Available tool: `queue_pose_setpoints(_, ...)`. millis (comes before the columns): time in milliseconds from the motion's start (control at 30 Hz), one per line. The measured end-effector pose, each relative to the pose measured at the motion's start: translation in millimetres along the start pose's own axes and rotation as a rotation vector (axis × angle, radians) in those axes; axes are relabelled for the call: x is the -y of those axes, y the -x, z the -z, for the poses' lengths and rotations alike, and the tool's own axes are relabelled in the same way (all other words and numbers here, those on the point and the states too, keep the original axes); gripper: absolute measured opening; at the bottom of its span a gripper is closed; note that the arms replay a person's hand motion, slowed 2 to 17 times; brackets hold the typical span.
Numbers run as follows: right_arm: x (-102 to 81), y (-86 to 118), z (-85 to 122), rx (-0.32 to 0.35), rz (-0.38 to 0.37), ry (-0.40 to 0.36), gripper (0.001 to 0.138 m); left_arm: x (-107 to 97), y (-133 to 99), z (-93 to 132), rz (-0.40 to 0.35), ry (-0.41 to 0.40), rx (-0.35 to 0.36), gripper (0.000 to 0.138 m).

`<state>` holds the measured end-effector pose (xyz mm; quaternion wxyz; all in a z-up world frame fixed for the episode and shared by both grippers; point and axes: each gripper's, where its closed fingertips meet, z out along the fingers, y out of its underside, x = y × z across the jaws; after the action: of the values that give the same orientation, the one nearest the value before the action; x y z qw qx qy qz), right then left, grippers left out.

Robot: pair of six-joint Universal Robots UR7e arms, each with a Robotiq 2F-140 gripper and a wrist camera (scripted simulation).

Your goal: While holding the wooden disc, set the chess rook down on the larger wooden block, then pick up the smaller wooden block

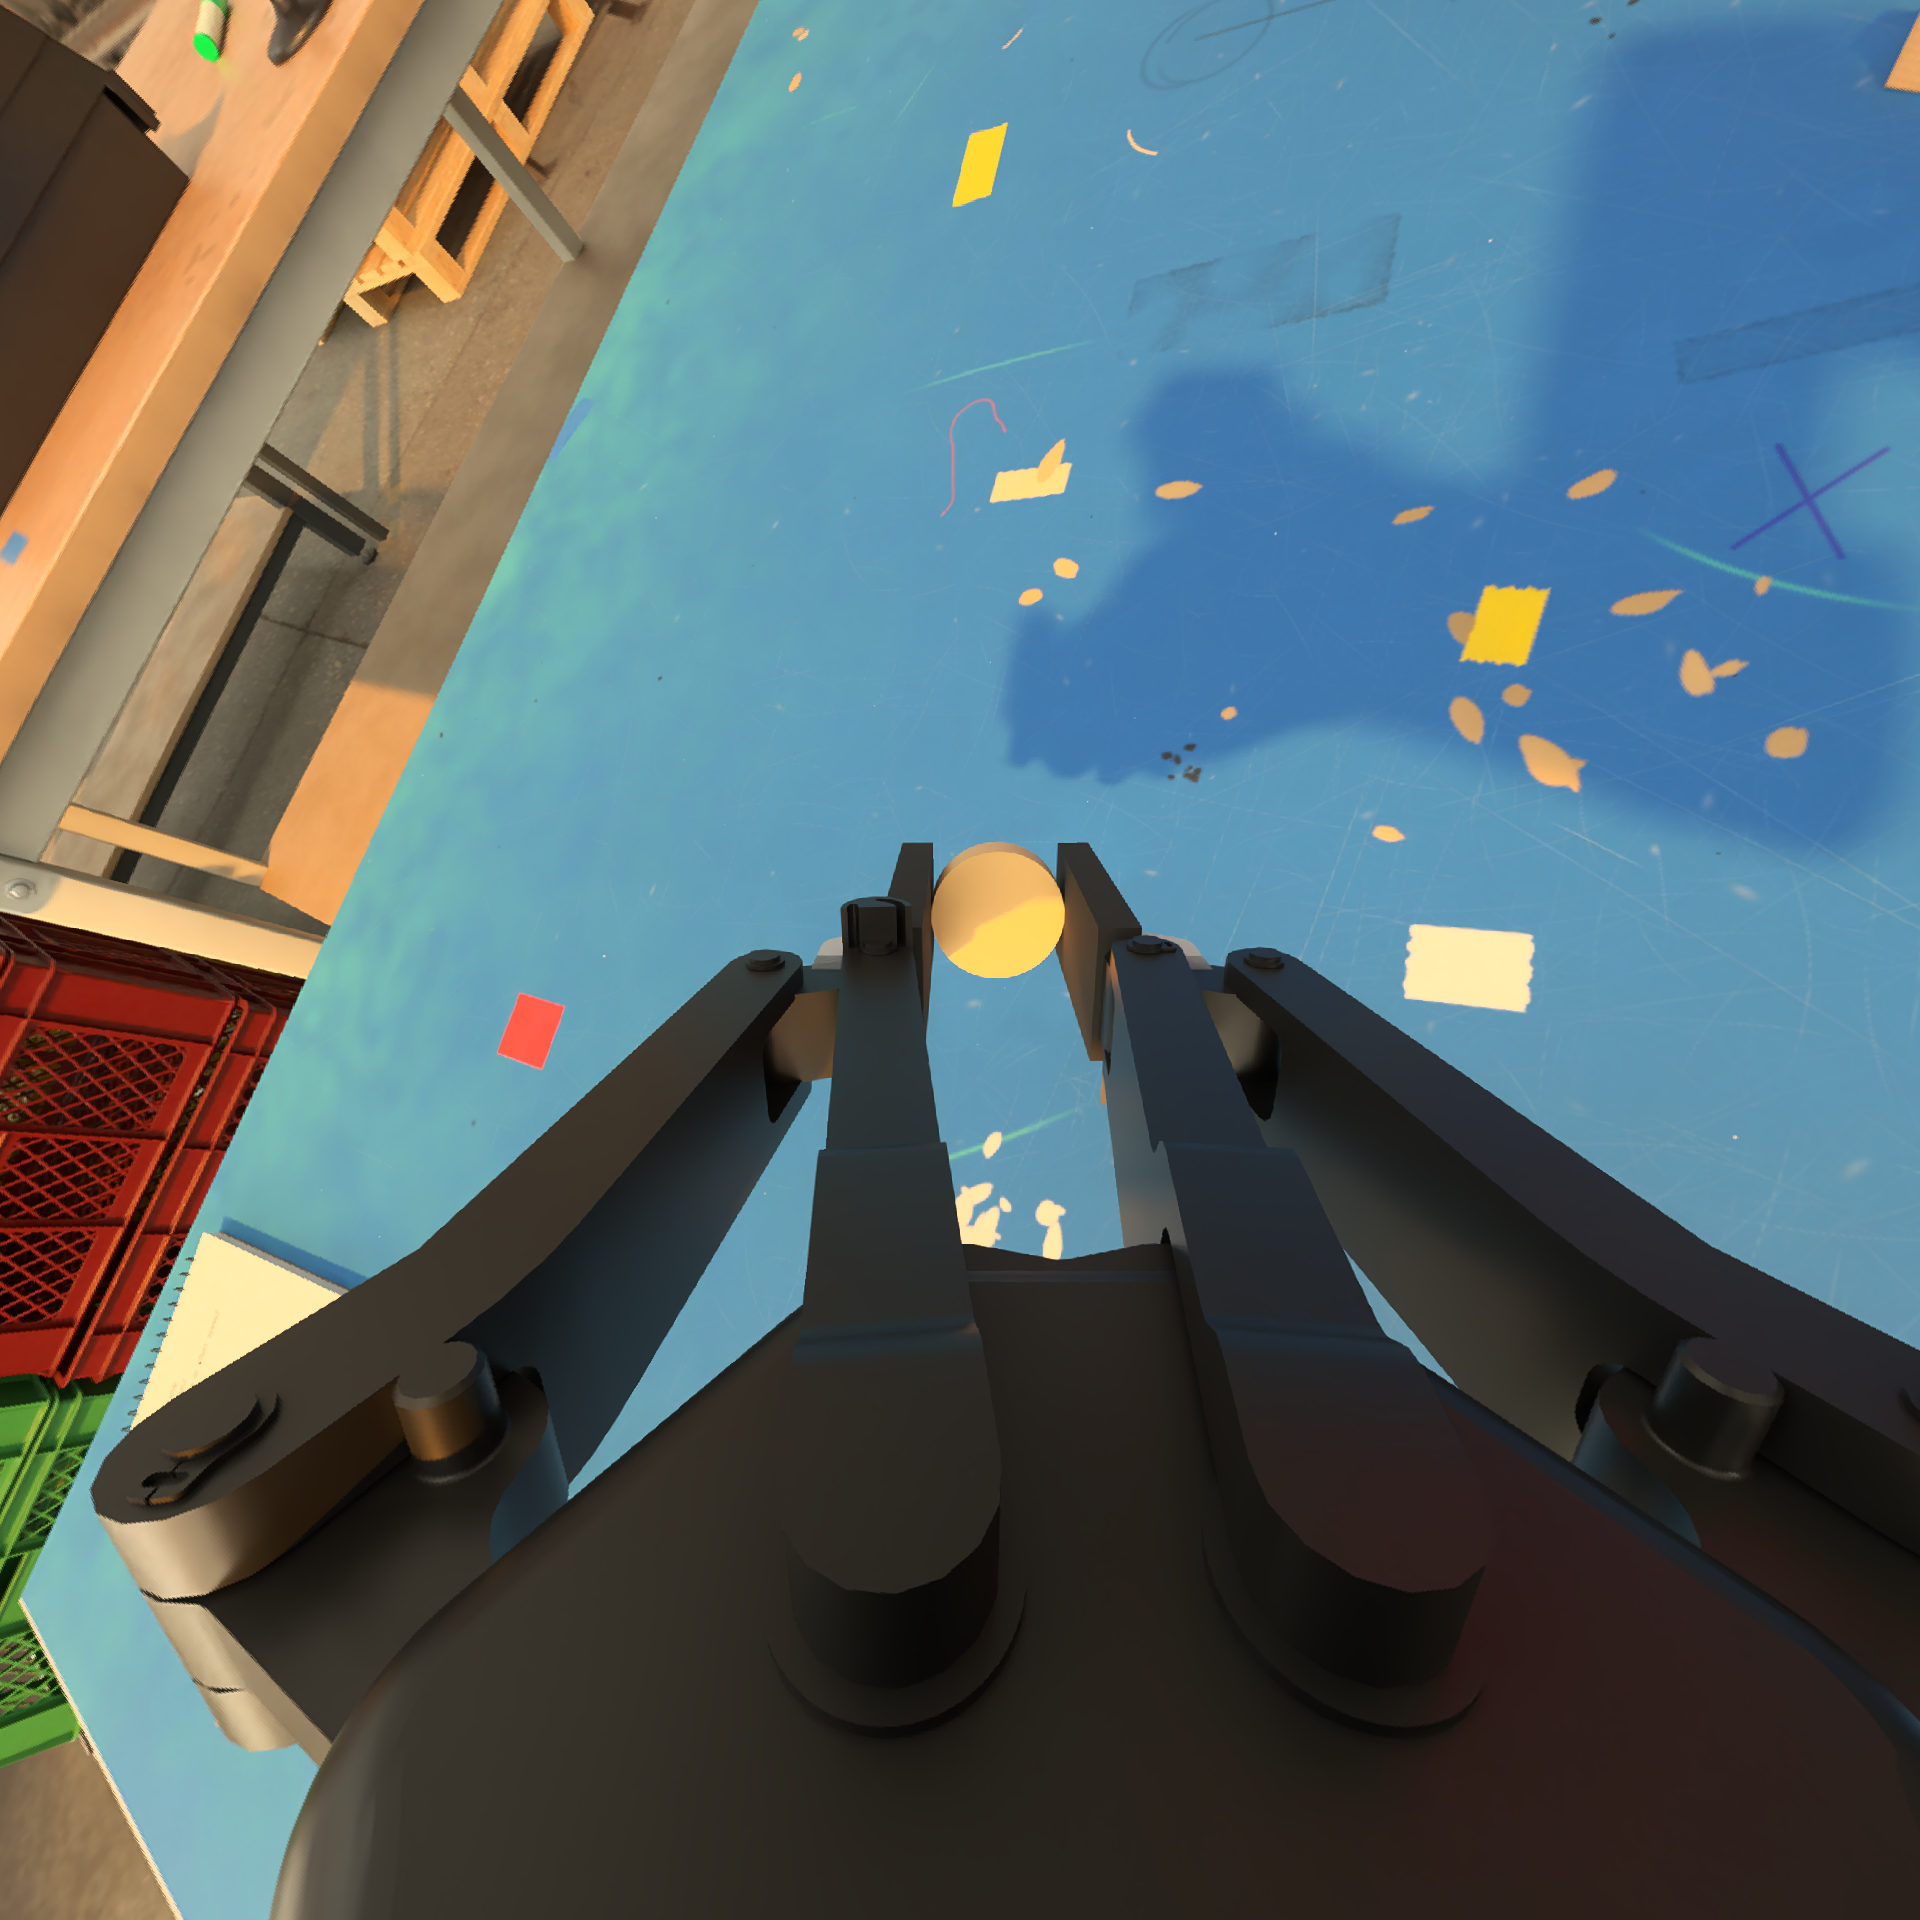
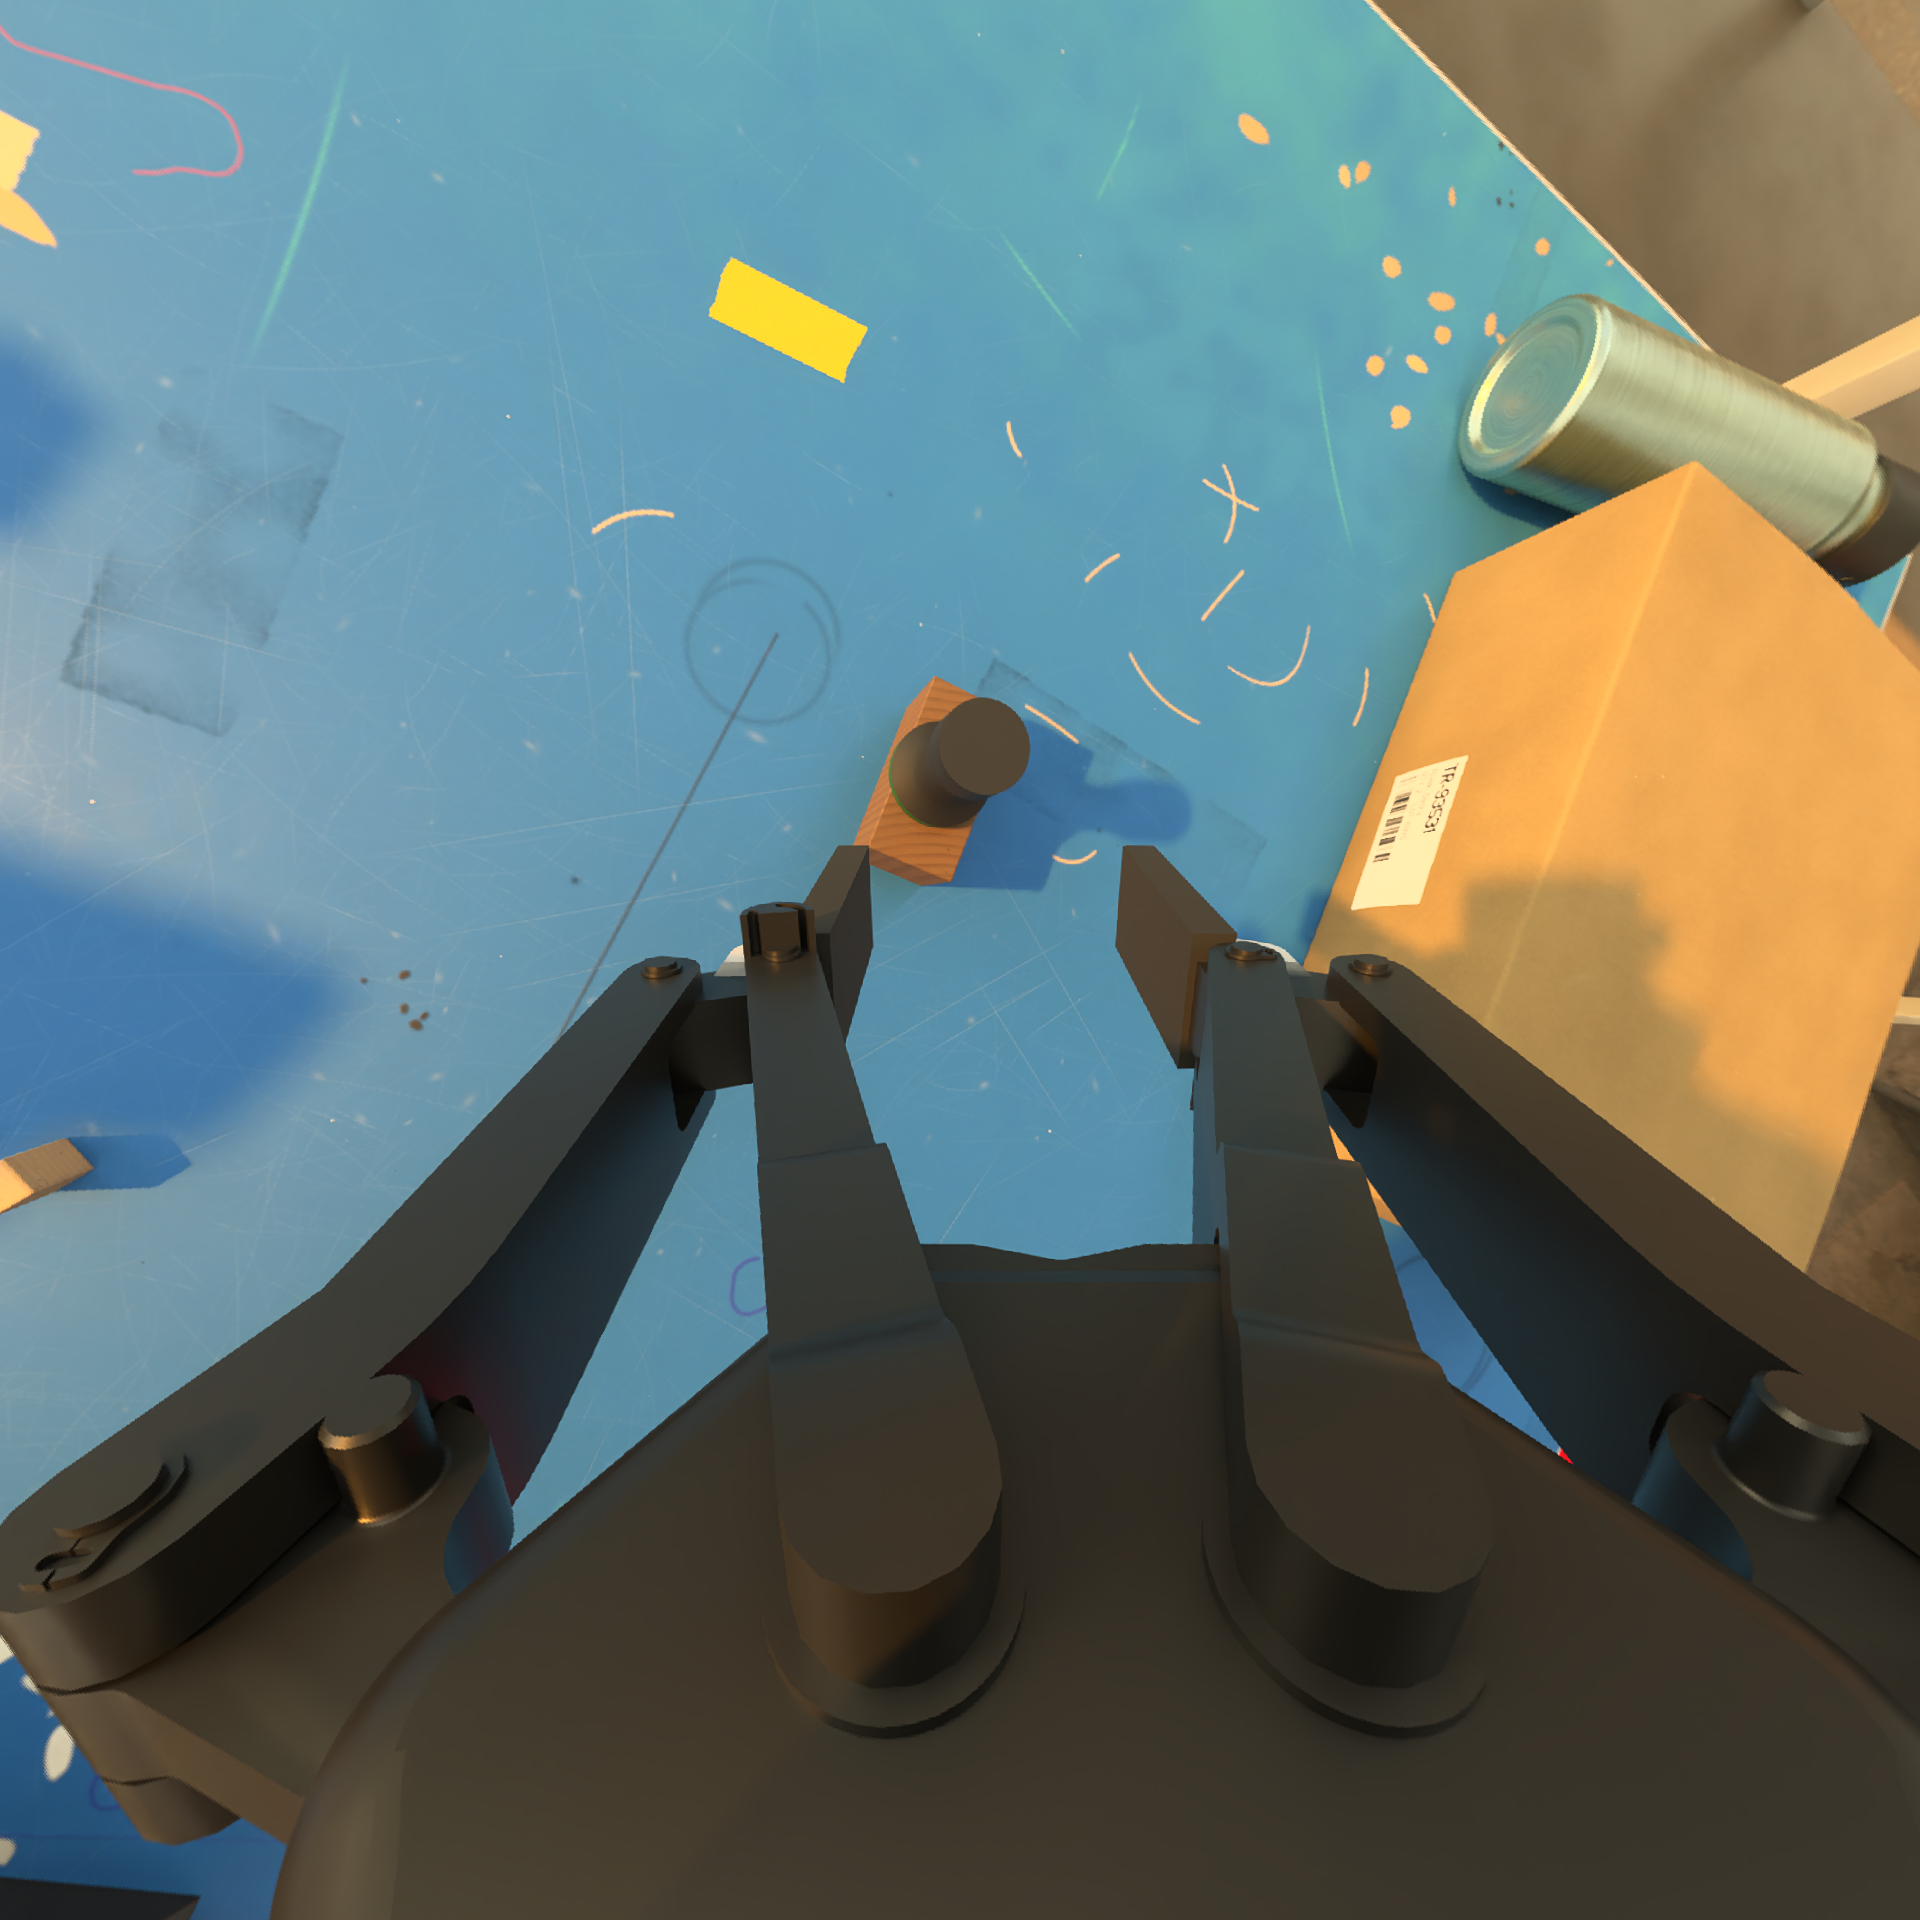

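**Disc gripped on the left, rook standing on a wooden block below the empty right gripper**

Two dark robot grippers hang over a scuffed blue table [image 1: 727, 623] dotted with tape scraps and pale flecks.

The left gripper [image 1: 995, 883] has its two fingers drawn in narrow around a round wooden disc [image 1: 997, 912]. The disc sits between the finger pads near their tips, its flat pale face turned toward the camera, half in warm light and half in shade. It is lifted clear of the table. Beside this gripper lie a small red square [image 1: 530, 1030] on the left and a cream patch of tape [image 1: 1467, 966] on the right. Past the table's left edge stand red crates [image 1: 104, 1122], with green crates [image 1: 42, 1507] just below them.

The right gripper [image 2: 992, 868] is spread wide and holds nothing. Just beyond its fingertips, and a little toward its left finger, a reddish wooden block [image 2: 894, 821] lies on the table. A dark chess rook [image 2: 961, 758] stands upright on top of that block, casting a shadow to the right. Neither finger touches the block or the rook.

At the far left edge of the right wrist view, a second, paler wooden block [image 2: 42, 1169] is partly cut off by the frame, well apart from the first. I cannot tell which of the two is larger. To the right stands a cardboard box [image 2: 1662, 831] with a white label, and behind it a metal can [image 2: 1662, 426] lies on its side. A yellow strip of tape [image 2: 787, 318] lies farther out.
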<state>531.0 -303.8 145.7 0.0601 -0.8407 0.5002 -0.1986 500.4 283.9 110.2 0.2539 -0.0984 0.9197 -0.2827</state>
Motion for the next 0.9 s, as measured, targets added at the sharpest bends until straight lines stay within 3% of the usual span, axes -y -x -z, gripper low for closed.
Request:
queue_pose_setpoints(300, -9.0, 5.6, 15.7, -0.057, 0.026, -0.013, 0.061, -0.9, 0.9, 0.7, 0.0, 0.001, 0.001, 0.032)
queue_pose_setpoints(500, -15.6, 26.5, 26.7, -0.034, 0.062, -0.059, 0.057, -0.8, 1.5, 1.5, 0.001, -0.001, 0.001, 0.032)
queue_pose_setpoints(700, -24.4, 63.7, 37.2, 0.037, 0.144, -0.121, 0.05, -0.4, 1.3, 2.0, -0.003, -0.001, 0.001, 0.032)
queue_pose_setpoints(900, -40.1, 121.5, 44.9, 0.15, 0.276, -0.148, 0.044, 0.7, 0.7, 2.4, -0.007, -0.003, 0.0, 0.032)
